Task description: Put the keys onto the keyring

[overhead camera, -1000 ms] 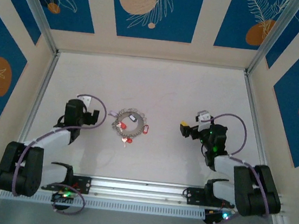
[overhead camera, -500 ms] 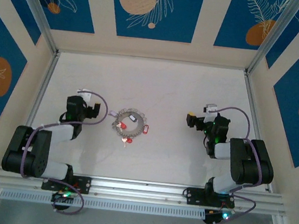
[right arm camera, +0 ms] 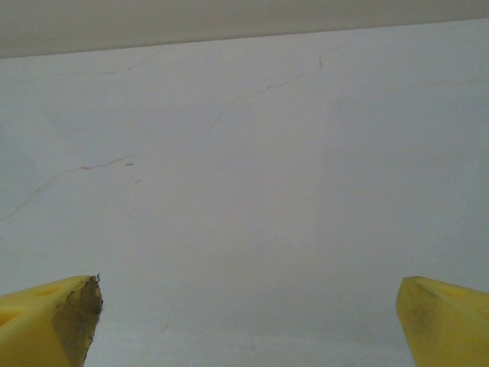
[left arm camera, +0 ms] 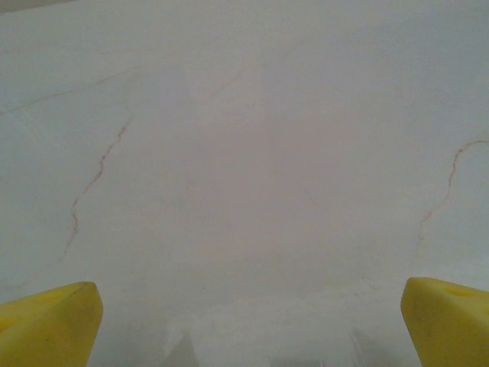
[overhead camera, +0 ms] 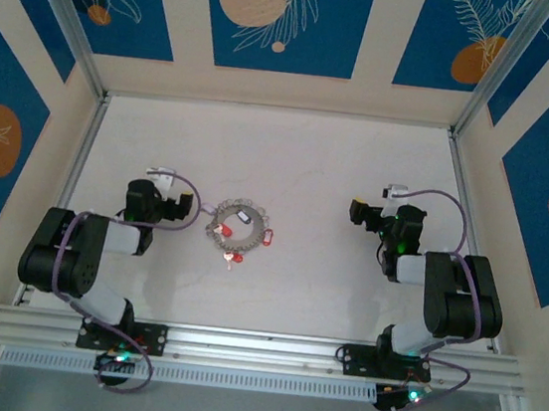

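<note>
The keyring (overhead camera: 225, 210), a grey toothed ring, lies flat on the table left of centre. Keys with red tags (overhead camera: 269, 235) rest on and around it: one at its right edge, one on its left part, one just below it. A small dark and white key (overhead camera: 244, 217) lies inside the ring. My left gripper (overhead camera: 162, 206) hovers just left of the ring, open and holding nothing. Its yellow fingertips (left arm camera: 47, 324) sit far apart over bare table. My right gripper (overhead camera: 359, 214) stands well right of the ring, its fingertips (right arm camera: 50, 321) spread wide, nothing between them.
Both arms are folded back over their bases near the front rail (overhead camera: 257, 346). The white table (overhead camera: 290, 157) is bounded by metal frame posts (overhead camera: 470, 205) and blue patterned walls on three sides.
Both arms have moved forward a little, and each gripper has shifted slightly toward the far side of the table. The ring and keys have not moved.
</note>
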